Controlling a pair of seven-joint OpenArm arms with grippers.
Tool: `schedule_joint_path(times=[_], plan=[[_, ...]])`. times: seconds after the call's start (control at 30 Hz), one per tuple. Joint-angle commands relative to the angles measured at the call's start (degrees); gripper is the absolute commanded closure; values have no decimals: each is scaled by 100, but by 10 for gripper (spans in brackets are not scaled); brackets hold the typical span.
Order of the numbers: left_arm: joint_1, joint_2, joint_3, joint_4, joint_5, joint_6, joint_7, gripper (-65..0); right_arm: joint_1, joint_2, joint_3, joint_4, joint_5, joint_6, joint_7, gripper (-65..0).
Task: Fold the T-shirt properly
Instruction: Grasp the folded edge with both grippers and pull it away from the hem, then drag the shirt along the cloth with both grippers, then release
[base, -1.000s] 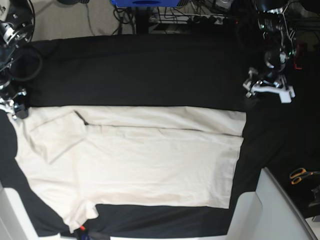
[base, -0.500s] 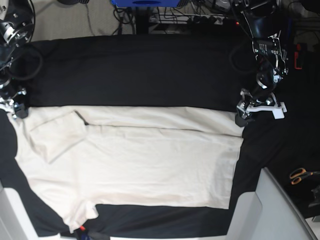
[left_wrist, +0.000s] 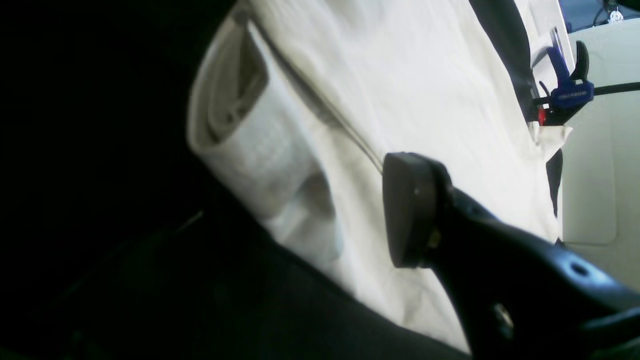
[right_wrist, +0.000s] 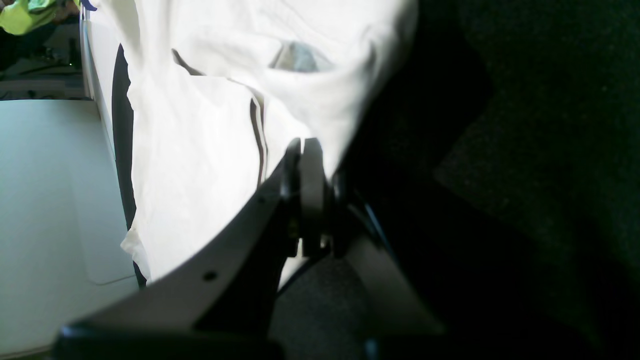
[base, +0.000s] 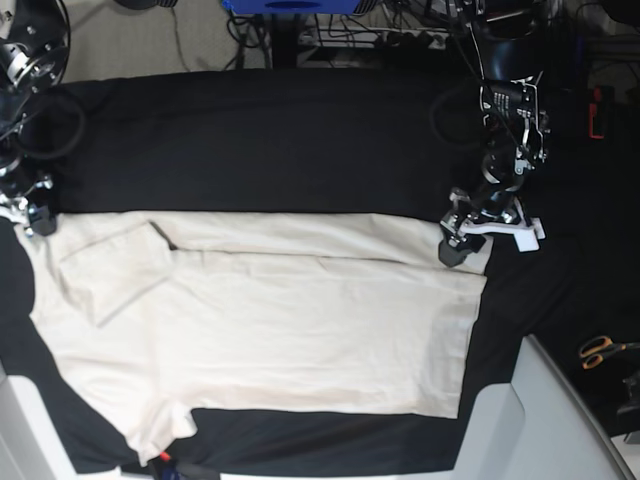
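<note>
A cream T-shirt (base: 270, 320) lies flat on a counter (base: 280, 140) draped in black cloth. Its long axis runs across the base view. The collar end and sleeves sit at the left of that view, and the straight hem sits at the right. The far long edge is already turned in as a narrow band, so the shirt looks partly folded lengthwise. One sleeve is folded in over the body near the collar end; the other sticks out toward the near edge.

The right pincer (base: 30, 215) rests at the far collar-end corner. Its jaws are fully closed, and in the right wrist view they meet right at the cloth edge. It appears to pinch that edge, though the cloth between the jaws is not clearly visible.

The left pincer (base: 462, 240) is down at the far hem corner with its jaws partly open. It holds nothing. The left wrist view shows one pad (left_wrist: 407, 210) just above the layered fold at that corner.

The step in hand appears to be gripping the two far corners for the next lengthwise fold. The next move likely calls for the left pincer to close on all layers at the hem corner. Both arms would then need to lift and carry the edge together, keeping it taut.
</note>
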Motion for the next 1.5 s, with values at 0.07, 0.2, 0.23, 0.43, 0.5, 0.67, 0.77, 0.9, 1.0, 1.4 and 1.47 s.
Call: schedule_joint_path(times=[0.07, 0.2, 0.23, 0.43, 0.5, 0.67, 0.77, 0.9, 1.0, 1.4, 1.47], plan=[[-26, -11, -57, 27, 35, 65, 76, -383, -5, 98, -1, 58, 32, -28, -7, -2], [-26, -11, -66, 27, 35, 65, 49, -204, -5, 107, -1, 58, 32, -28, -7, -2], [-26, -20, -66, 27, 35, 65, 49, -133, -5, 107, -1, 58, 32, -28, -7, -2], [-26, -64, -40, -175, 35, 65, 49, 0, -5, 107, -1, 58, 15, -28, -7, -2], [-26, -134, -4, -245, 35, 65, 67, 0, -5, 107, -1, 58, 6, -28, -7, -2], [281, -134, 4, 159, 35, 65, 93, 0, -172, 116, -10, 445, 23, -28, -183, 0], [607, -134, 4, 643, 35, 65, 102, 0, -331, 72, -1, 1017, 23, -28, -473, 0], [932, -134, -13, 1021, 35, 65, 348, 0, -506, 72, 43, 1439, 41, -28, -834, 0], [1222, -134, -48, 1416, 35, 65, 471, 0, -726, 63, 52, 1799, 41, -28, -948, 0], [2338, -108, -66, 2454, 35, 65, 471, 0, -1430, -165, 307, 2766, 41, -45, -1520, 0], [2497, -116, -66, 2586, 35, 65, 471, 0, -1517, -165, 307, 2872, 41, -45, -1625, 0]])
